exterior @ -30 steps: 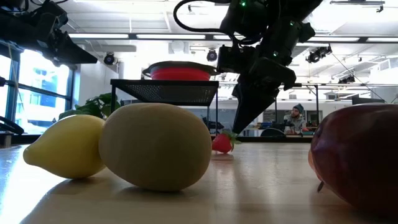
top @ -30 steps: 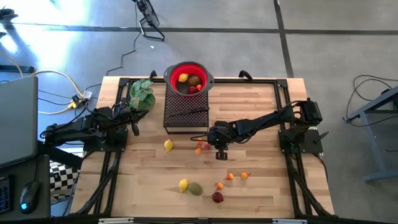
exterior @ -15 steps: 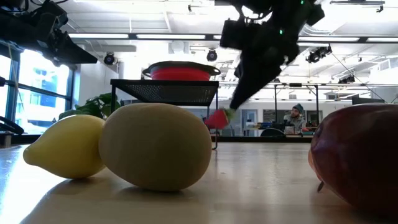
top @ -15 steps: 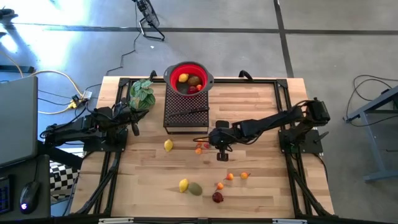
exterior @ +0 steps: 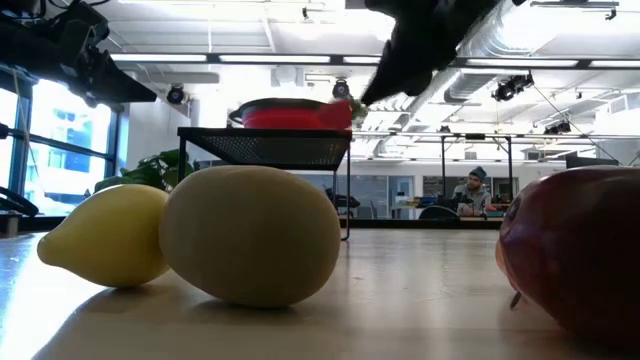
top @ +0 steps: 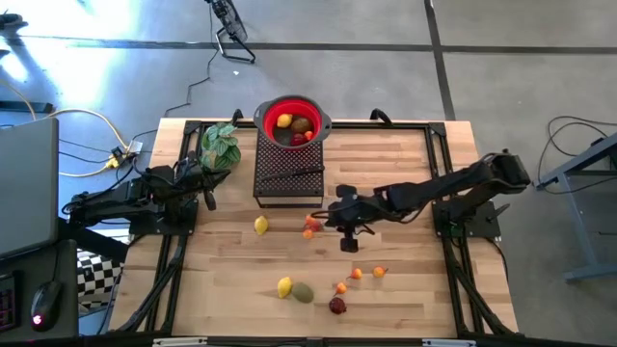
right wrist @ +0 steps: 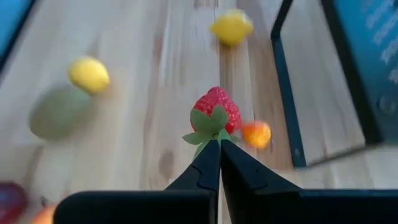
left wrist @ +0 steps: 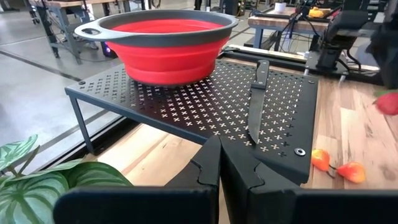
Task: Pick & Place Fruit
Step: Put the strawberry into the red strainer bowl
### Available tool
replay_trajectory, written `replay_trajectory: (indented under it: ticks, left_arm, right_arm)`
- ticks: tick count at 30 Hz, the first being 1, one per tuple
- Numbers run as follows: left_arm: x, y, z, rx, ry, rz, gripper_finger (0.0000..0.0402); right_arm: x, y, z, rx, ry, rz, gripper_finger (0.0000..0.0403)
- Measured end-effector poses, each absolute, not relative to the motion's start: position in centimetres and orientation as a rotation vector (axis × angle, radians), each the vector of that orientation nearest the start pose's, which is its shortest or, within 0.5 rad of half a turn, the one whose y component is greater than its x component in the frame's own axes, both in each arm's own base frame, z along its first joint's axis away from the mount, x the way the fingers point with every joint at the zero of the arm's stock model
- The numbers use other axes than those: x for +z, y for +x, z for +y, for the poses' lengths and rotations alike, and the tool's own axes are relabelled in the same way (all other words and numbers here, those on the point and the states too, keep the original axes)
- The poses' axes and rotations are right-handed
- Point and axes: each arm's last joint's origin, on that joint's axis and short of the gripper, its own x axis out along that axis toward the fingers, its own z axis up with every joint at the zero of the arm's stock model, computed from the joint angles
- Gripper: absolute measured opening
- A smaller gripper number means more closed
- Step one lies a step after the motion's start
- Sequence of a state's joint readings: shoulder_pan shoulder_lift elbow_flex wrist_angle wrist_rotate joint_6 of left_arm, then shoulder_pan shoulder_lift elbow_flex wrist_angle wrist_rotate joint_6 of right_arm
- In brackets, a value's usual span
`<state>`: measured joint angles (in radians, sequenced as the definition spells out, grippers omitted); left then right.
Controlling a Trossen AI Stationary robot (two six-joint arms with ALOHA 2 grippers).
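In the high view, the right gripper is seen above the middle of the tabletop, just in front of the black perforated stand, closed on a strawberry beside a small orange fruit. The red bowl at the far end of the stand holds several fruits, a lemon lies left of the gripper, and another lemon, an olive-green fruit, a dark red fruit and three tiny orange ones are scattered nearer. The left gripper is parked at the left edge near the leafy plant. In the low view, the strawberry is held aloft level with the bowl, clear of the tabletop. In the left wrist view, the left gripper is closed on nothing, and a knife lies on the stand. In the right wrist view, the strawberry is pinched by its green leaves between the closed fingers.
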<state>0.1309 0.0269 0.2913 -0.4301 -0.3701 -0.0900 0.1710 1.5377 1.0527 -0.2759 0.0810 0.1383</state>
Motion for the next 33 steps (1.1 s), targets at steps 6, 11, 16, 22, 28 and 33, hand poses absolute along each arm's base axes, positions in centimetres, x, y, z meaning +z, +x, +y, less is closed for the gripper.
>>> replay_trajectory:
  ticks: [6, 11, 16, 22, 28, 33]
  left_arm:
    - [21.6, 6.8, 2.0, 0.510, -0.098, 0.144, 0.0000]
    - [21.3, 6.8, 1.9, 0.513, -0.109, 0.176, 0.0000]
    - [21.2, 6.7, 1.9, 0.513, -0.112, 0.180, 0.0000]
    - [21.2, 6.7, 1.9, 0.513, -0.112, 0.178, 0.0000]
    - [21.2, 6.7, 1.9, 0.513, -0.112, 0.178, 0.0000]
    - [21.2, 6.7, 1.9, 0.513, -0.111, 0.178, 0.0000]
  right_arm:
    - [25.4, 32.1, 5.2, 0.011, 0.028, 0.665, 0.0003]
    - [26.2, 32.2, 4.9, -0.016, -0.029, 0.596, 0.0003]
    - [27.1, 32.7, 4.2, -0.018, -0.071, 0.501, 0.0003]
    - [28.0, 33.4, 2.1, -0.063, -0.136, 0.402, 0.0003]
    - [29.6, 33.8, -1.0, -0.142, -0.187, 0.355, 0.0003]
    - [31.6, 34.0, -3.4, -0.205, -0.226, 0.316, 0.0003]
